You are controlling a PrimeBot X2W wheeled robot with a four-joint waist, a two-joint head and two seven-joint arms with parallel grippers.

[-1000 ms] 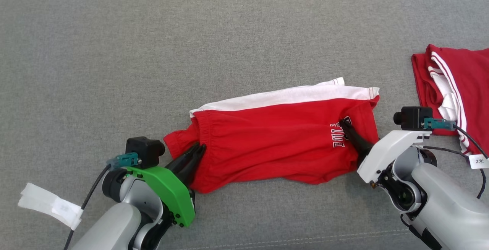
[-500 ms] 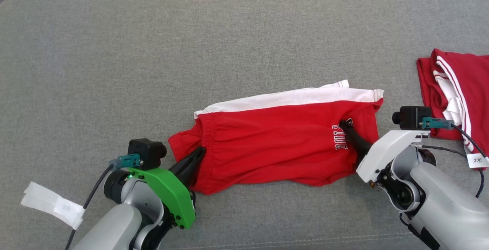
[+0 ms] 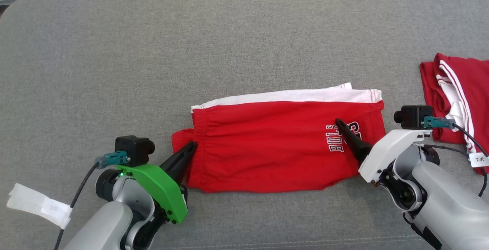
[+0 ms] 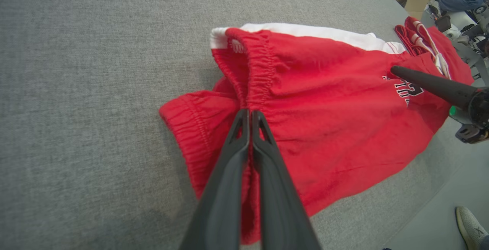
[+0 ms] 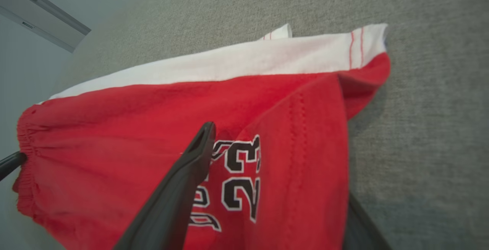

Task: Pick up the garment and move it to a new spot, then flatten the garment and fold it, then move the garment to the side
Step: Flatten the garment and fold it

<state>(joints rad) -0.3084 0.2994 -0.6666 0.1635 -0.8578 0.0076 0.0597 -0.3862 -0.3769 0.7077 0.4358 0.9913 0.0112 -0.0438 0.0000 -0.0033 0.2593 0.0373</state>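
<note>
- The left claw (image 3: 190, 147) is clamped right down. In its own wrist view it looks to have the elastic waistband (image 4: 263, 62) end of the red shorts (image 3: 267, 143) pinched between its tips.
- The shorts lie pretty flat on the grey table (image 3: 244, 32) and stretch away to the right of that claw.
- Their long axis runs straight from one claw to the other, with the waistband at the left claw and the leg hems at the right one. The white stripe (image 3: 286, 96) is the edge farthest from both claws.
- The right claw (image 3: 344, 129) is spread wide and isn't gripping anything. One finger lies on top of the cloth at the printed lettering (image 3: 336, 141). In the wrist view the other sits low by the hem, so the leg end lies loose between them.
- My read is that flattening is about done and the fold comes next. Only the left claw has a grip, so an end-to-end fold means carrying the waistband along that axis toward the right claw. Otherwise the right claw has to close on the hem first.
- A second red garment (image 3: 454, 101) lies further right of the right claw, apart from the shorts.
</note>
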